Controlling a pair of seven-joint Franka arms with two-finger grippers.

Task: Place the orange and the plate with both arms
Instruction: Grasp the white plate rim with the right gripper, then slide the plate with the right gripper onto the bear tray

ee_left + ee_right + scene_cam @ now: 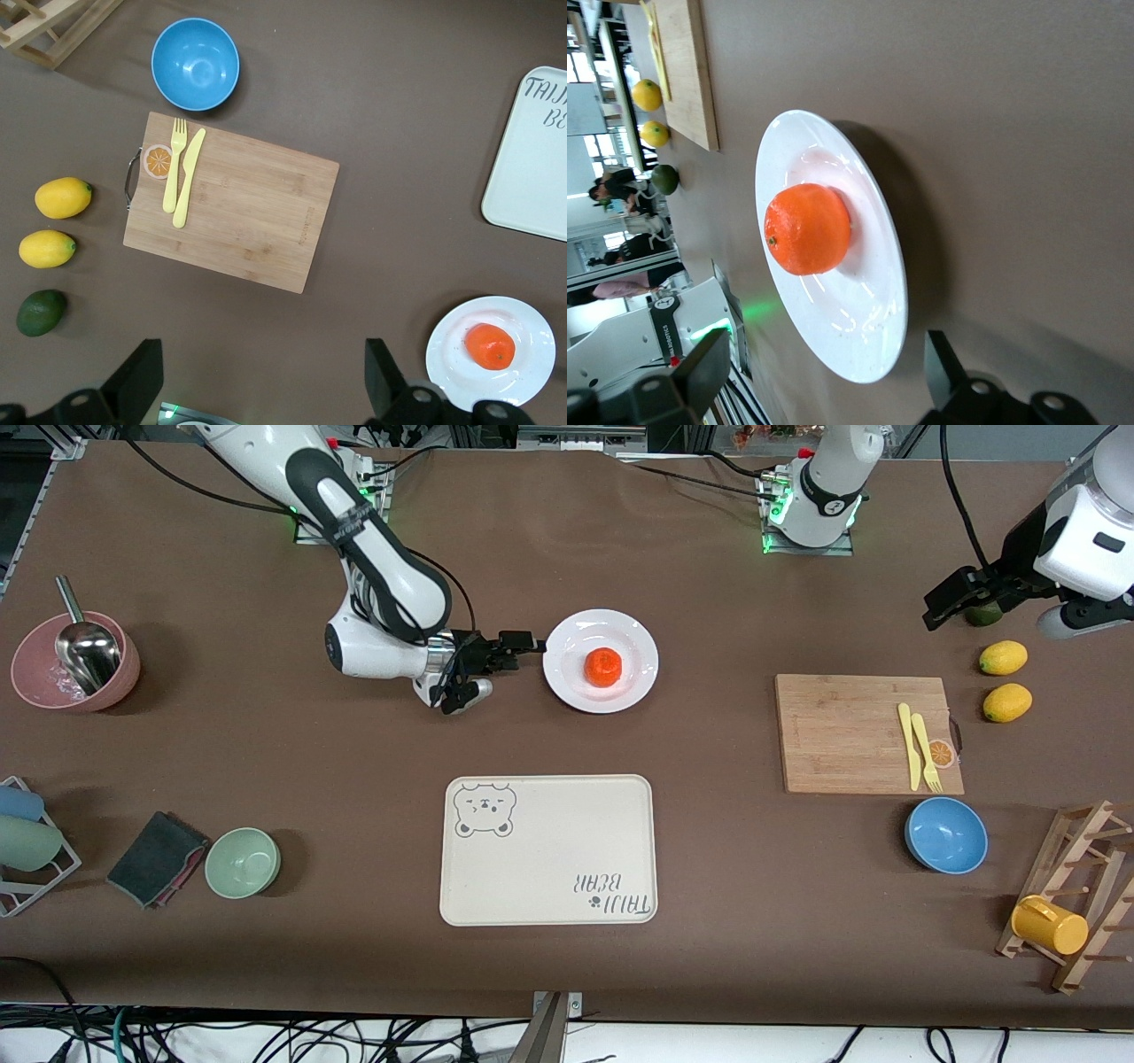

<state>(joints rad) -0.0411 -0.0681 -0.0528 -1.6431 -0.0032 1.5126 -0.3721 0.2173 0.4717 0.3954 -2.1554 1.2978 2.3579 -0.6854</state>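
The orange [604, 667] is already laid on the plate [634, 643] on the counter, and the right tool [529, 642] is held low beside the rim, fingers apart — so the rim must be clamped next — while the left tool [946, 607], also spread, is kept waiting above the lemons' end.

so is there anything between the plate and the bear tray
No, in the front view the stretch between the plate, which holds the orange, and the bear tray nearer the camera is bare brown table.
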